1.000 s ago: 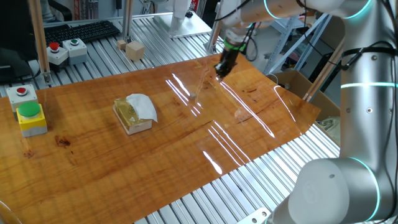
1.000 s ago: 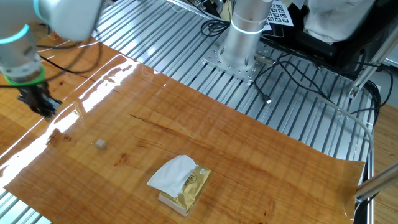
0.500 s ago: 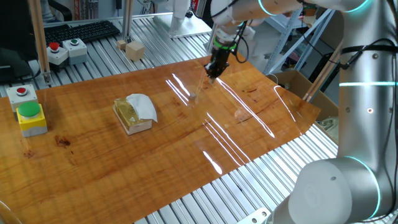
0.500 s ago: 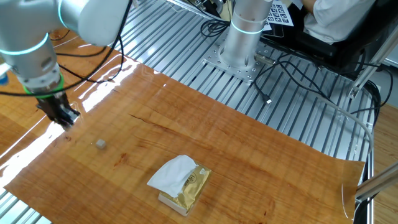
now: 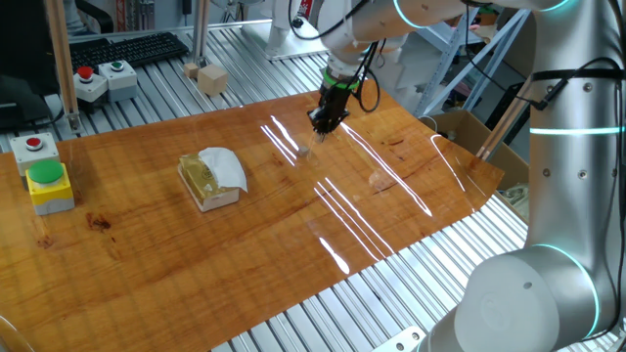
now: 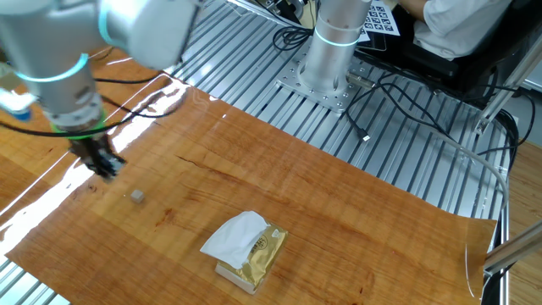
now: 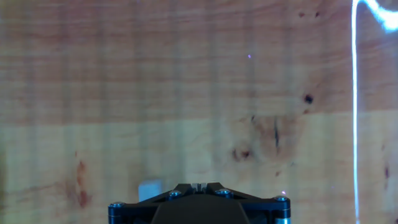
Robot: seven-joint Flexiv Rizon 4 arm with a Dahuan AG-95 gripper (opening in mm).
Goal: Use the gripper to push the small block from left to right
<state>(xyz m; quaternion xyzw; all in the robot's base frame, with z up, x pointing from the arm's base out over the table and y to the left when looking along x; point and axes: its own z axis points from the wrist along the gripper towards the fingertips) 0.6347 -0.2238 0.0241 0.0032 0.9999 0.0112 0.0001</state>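
The small block is a tiny pale cube lying on the wooden board. It also shows in the other fixed view and at the bottom of the hand view. My black gripper hangs just above the board, a short way from the block and not touching it. In the other fixed view the gripper is up and left of the block. In the hand view the gripper has its fingertips pressed together with nothing between them, and the block lies just to their left.
A gold tissue pack with a white tissue sticking out lies to the left on the board. A yellow box with a green button stands on the board at its left edge; other button boxes, larger wooden cubes and a keyboard stand beyond the board's edges. The arm's base stands in the right foreground.
The gripper has moved across the board toward the small block and now hangs close beside it. The block has not moved.
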